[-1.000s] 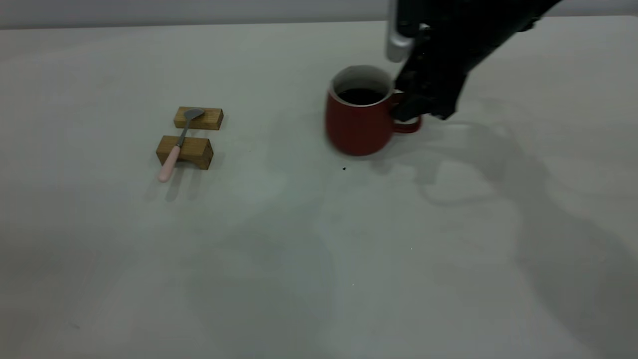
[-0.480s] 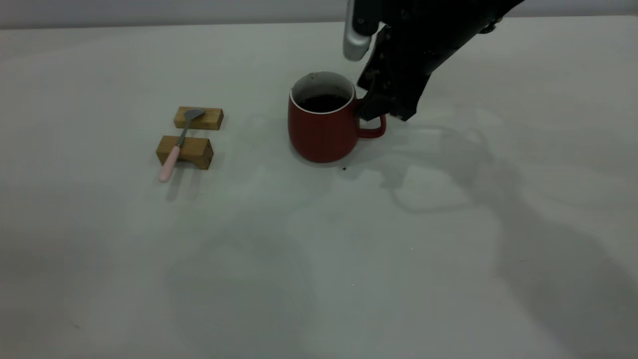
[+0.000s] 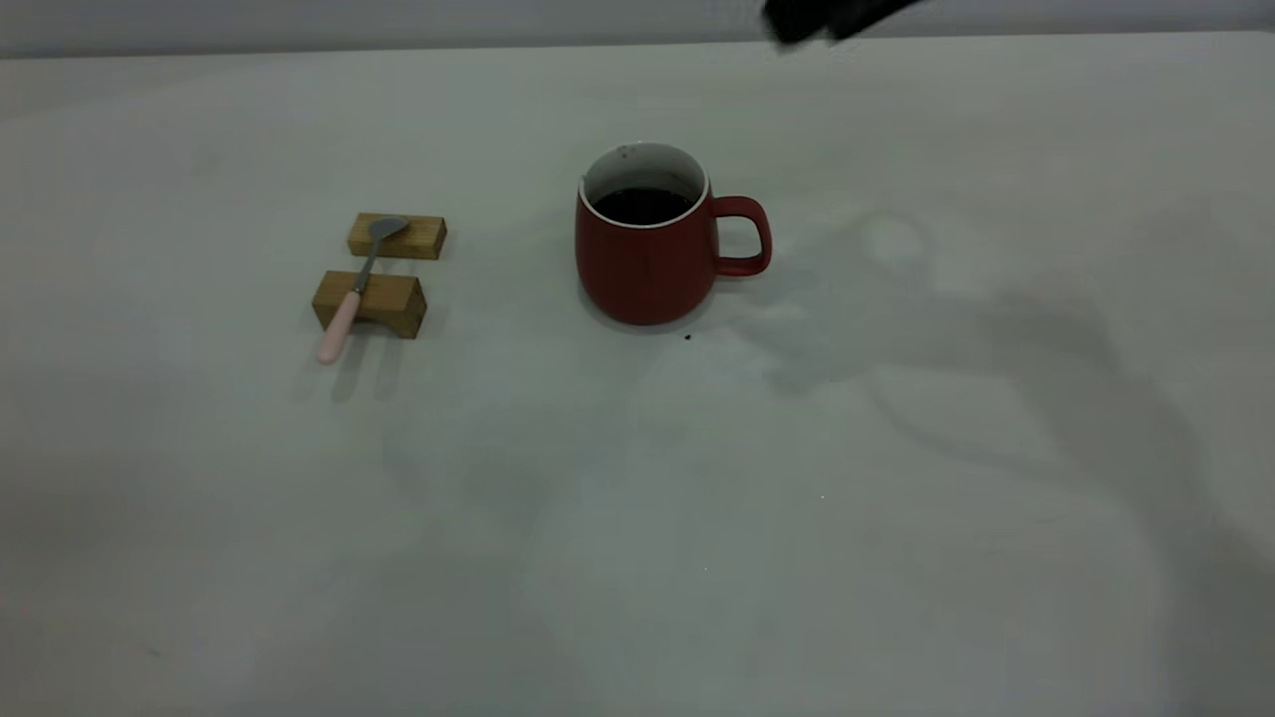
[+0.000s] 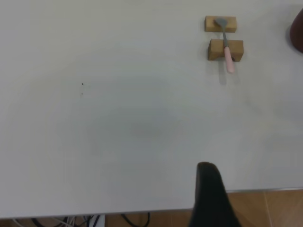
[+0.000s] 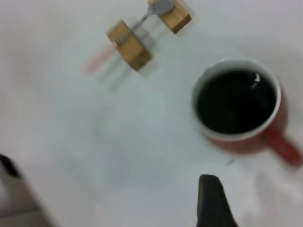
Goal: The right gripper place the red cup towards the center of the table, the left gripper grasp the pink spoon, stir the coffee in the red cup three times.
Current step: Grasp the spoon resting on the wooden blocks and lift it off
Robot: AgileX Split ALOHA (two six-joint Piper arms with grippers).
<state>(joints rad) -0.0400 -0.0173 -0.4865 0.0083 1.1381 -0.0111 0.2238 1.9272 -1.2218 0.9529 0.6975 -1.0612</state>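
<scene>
The red cup [image 3: 647, 264] stands upright on the table [image 3: 637, 498] near its middle, its handle [image 3: 745, 235] turned to the right, free of any grip. Dark coffee [image 3: 642, 205] fills it. My right gripper [image 3: 812, 18] has risen to the top edge, up and to the right of the cup; in the right wrist view its dark finger [image 5: 210, 198] hangs over bare table beside the cup [image 5: 246, 144]. The pink spoon [image 3: 351, 299] lies across two wooden blocks at the left. My left gripper [image 4: 210, 189] hovers at the near table edge, far from the spoon [image 4: 226, 45].
The two wooden blocks [image 3: 396, 236] [image 3: 371, 302] carry the spoon, its bowl on the far one. A dark speck [image 3: 687, 337] lies just in front of the cup. In the left wrist view the table's edge [image 4: 142, 210] shows with floor and cables below.
The right gripper carried the cup leftward, set it down, let go of the handle and rose up out of the scene. The spoon and blocks have not moved.
</scene>
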